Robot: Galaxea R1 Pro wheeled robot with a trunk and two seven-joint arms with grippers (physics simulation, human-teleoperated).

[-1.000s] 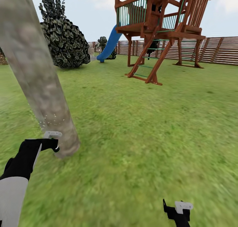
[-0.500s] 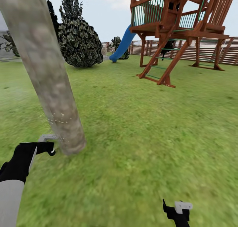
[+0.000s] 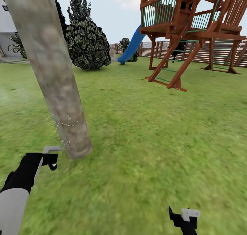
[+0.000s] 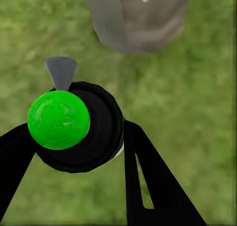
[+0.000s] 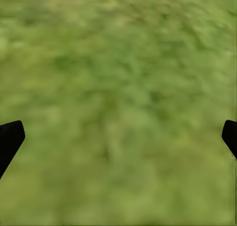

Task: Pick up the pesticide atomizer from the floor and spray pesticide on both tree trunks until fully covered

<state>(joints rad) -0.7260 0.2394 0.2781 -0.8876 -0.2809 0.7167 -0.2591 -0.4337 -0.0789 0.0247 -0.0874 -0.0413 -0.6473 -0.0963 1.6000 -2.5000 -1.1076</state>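
Gripping a black atomizer [image 4: 79,129] with green ball top and grey nozzle, left gripper [image 4: 74,152] faces the thick mottled grey-brown trunk [image 3: 56,81], white-specked; right gripper [image 5: 118,137] spread, empty.

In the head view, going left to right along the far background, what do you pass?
White house → tree trunk → dark leafy bush → blue slide → wooden play tower.

Head camera forward over lawn [image 3: 144,132]; wrist cameras straight down, close (trunk [image 3: 58,87] shared with left)
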